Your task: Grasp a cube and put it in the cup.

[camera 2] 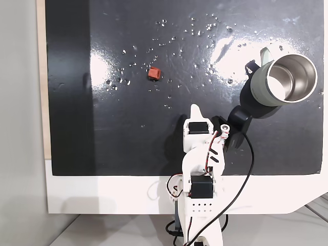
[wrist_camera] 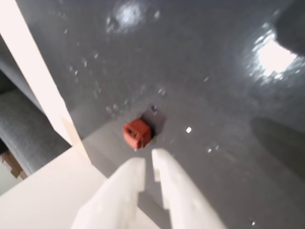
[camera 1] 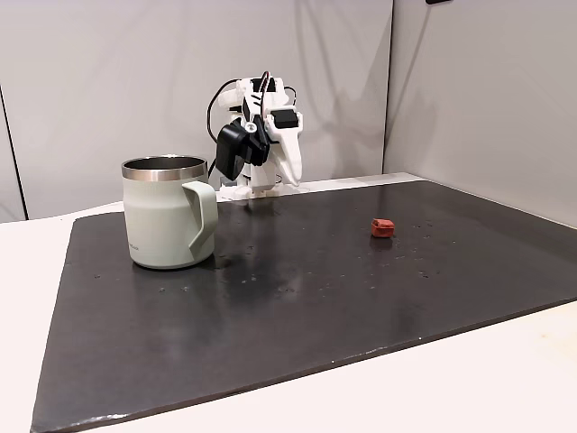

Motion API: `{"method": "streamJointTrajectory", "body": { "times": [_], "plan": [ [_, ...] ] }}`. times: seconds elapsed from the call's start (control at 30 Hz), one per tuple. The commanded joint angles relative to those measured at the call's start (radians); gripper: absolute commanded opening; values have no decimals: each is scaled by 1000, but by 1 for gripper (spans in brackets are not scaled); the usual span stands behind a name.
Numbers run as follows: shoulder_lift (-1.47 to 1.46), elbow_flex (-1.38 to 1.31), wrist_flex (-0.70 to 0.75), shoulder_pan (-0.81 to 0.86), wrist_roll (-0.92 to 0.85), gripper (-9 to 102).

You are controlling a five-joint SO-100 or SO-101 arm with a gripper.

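Note:
The cube (wrist_camera: 137,133) is a tiny red-orange block lying alone on the dark mat (camera 1: 315,298), a short way ahead of my fingertips in the wrist view. In both fixed views the cube (camera 1: 382,226) (camera 2: 154,74) lies far from the cup. The cup (camera 1: 167,221) (camera 2: 254,88) is a pale sage-green mug with a steel rim, standing upright at the other side of the mat. My gripper (wrist_camera: 148,158) (camera 2: 195,108) (camera 1: 270,185) hangs folded near the arm's base, its white fingers together with only a thin slit between them and nothing held.
The mat (camera 2: 128,138) is wet-speckled and glossy. A white tabletop (camera 1: 469,379) borders it, and the arm's base (camera 2: 199,195) with its black cable sits at the mat's edge. Grey panels stand behind the arm.

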Motion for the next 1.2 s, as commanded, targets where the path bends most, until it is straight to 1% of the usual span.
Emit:
{"method": "streamJointTrajectory", "body": {
  "times": [0.0,0.13,0.37,0.67,0.8,0.97,1.17],
  "plan": [
    [-5,-123,9,-11,-20,0],
    [-89,-224,11,-17,-18,0],
    [-357,-448,18,-46,38,0],
    [-623,-669,20,-89,92,0],
    [-776,-825,58,-121,150,0],
    [-962,-1022,160,-144,253,0],
    [-1100,-1173,239,-167,316,0]
  ]
}}
